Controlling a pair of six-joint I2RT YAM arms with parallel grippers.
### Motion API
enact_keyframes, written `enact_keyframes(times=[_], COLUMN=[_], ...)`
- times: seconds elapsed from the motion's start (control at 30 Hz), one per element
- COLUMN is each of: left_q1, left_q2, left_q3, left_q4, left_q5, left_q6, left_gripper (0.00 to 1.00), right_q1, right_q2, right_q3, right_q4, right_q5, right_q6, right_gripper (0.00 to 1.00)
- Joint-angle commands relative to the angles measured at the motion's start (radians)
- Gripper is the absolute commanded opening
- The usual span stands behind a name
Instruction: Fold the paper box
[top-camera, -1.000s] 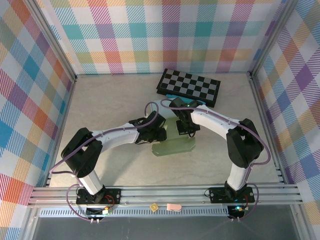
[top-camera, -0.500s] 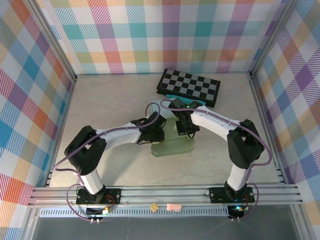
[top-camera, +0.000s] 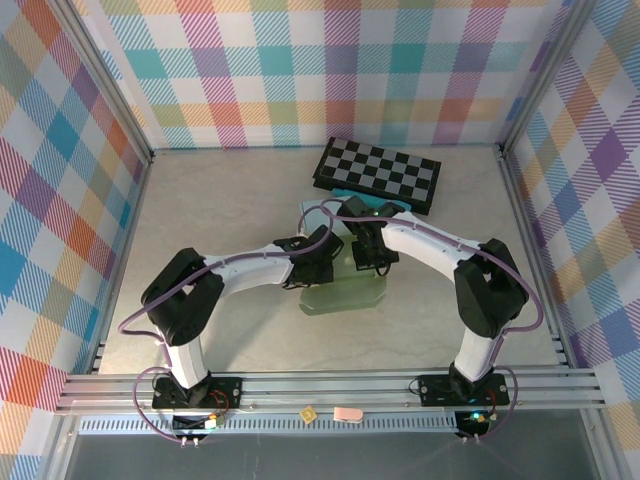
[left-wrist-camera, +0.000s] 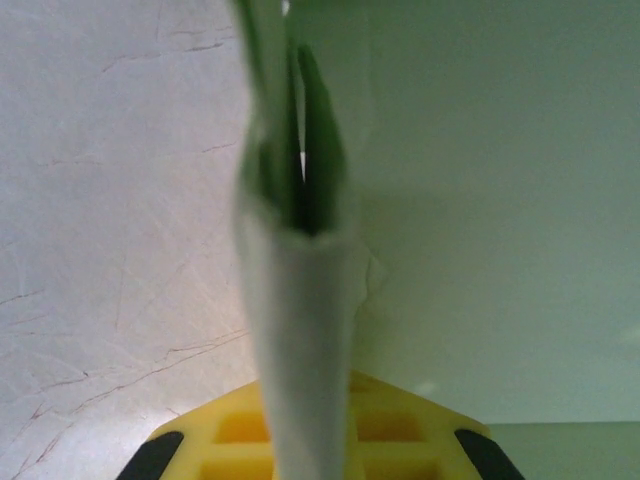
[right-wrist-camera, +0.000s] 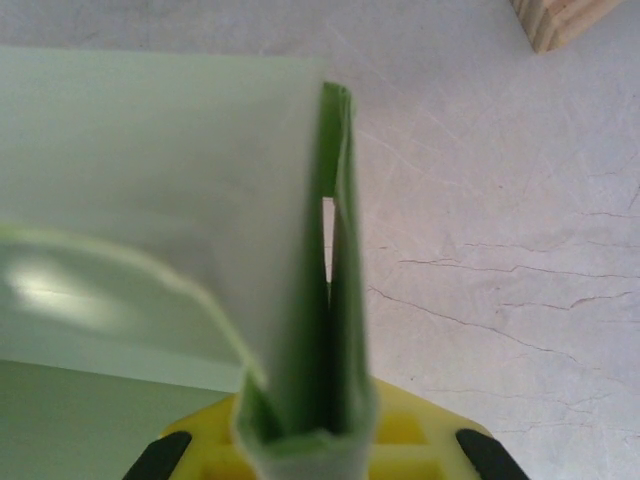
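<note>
Left tool (top-camera: 316, 265) and right tool (top-camera: 366, 252) each clench a raised wall of the pale green paper box (top-camera: 342, 298). We judge this steadies it for creasing.

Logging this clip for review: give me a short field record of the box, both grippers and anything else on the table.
object: paper box, pale green, lying mid-table
left gripper: shut on a folded flap of the paper box
right gripper: shut on a folded flap of the paper box
arms: both meet over the box
other: checkerboard at the back of the table
</note>
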Motion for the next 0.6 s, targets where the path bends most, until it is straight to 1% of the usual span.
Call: enact_keyframes(times=[0.0, 0.03, 0.07, 0.13, 0.17, 0.3, 0.43, 0.57], left_q1=[-0.019, -0.019, -0.018, -0.021, -0.02, -0.02, -0.02, -0.019], left_q2=[0.012, 0.008, 0.002, -0.014, -0.023, -0.061, -0.086, -0.122], left_q3=[0.021, 0.029, 0.038, 0.059, 0.072, 0.121, 0.16, 0.155], left_q4=[-0.068, -0.073, -0.079, -0.094, -0.105, -0.154, -0.211, -0.22], left_q5=[-0.05, -0.051, -0.053, -0.058, -0.059, -0.06, -0.032, -0.02], left_q6=[0.005, 0.006, 0.008, 0.014, 0.014, 0.011, -0.004, -0.027], left_gripper=[0.0, 0.08, 0.22, 0.38, 0.43, 0.53, 0.56, 0.6], right_q1=[0.011, 0.012, 0.011, 0.012, 0.011, 0.012, 0.011, 0.01], right_q2=[-0.03, -0.031, -0.031, -0.029, -0.028, -0.023, -0.021, -0.012], right_q3=[0.003, 0.002, 0.001, -0.002, -0.003, -0.005, -0.005, -0.006], right_q4=[-0.013, -0.013, -0.015, -0.014, -0.015, -0.015, -0.014, -0.009], right_q5=[0.008, 0.008, 0.009, 0.008, 0.006, 0.001, -0.005, -0.03], right_q6=[0.01, 0.01, 0.012, 0.015, 0.016, 0.028, 0.038, 0.059], right_gripper=[0.0, 0.0, 0.0, 0.0, 0.0, 0.0, 0.0, 0.0])
